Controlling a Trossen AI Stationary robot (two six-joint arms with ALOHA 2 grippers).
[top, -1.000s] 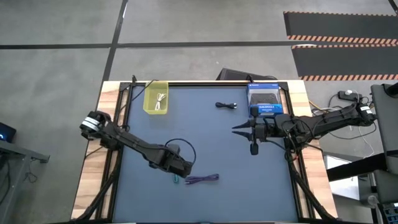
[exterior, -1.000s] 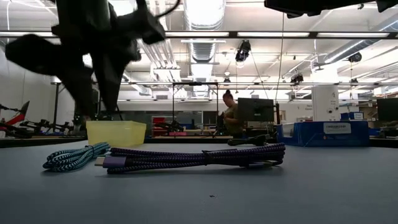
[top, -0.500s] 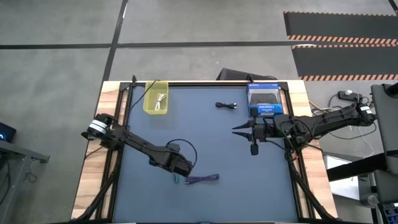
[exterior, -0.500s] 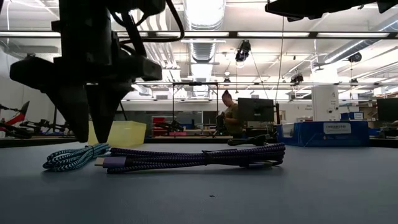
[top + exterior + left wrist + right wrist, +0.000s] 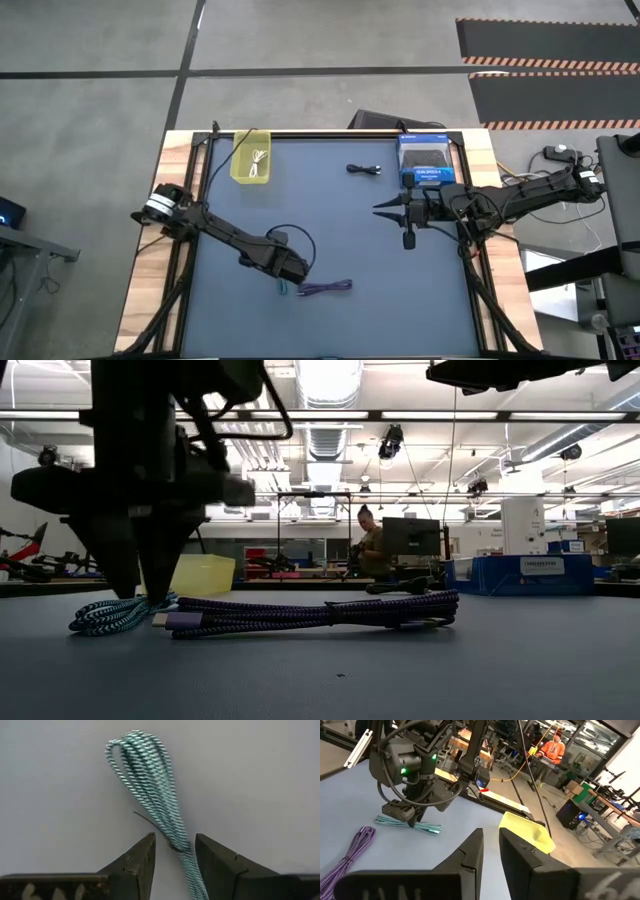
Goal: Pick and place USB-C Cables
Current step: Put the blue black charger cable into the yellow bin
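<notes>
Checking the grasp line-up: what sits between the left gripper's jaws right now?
The green USB-C cable runs between the left gripper's open jaws on the table, clearest in the left wrist view.

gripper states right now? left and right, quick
Left gripper: open, fingers straddling the green cable on the table, not gripping.
Right gripper: narrow gap between fingers, holding nothing, hovering mid-table.

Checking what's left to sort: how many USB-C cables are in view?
4: white cable in the yellow bin, black cable at the table's far side, green cable and purple cable near the front.

overhead looks straight down; low view level, close; both share green cable, purple cable.
</notes>
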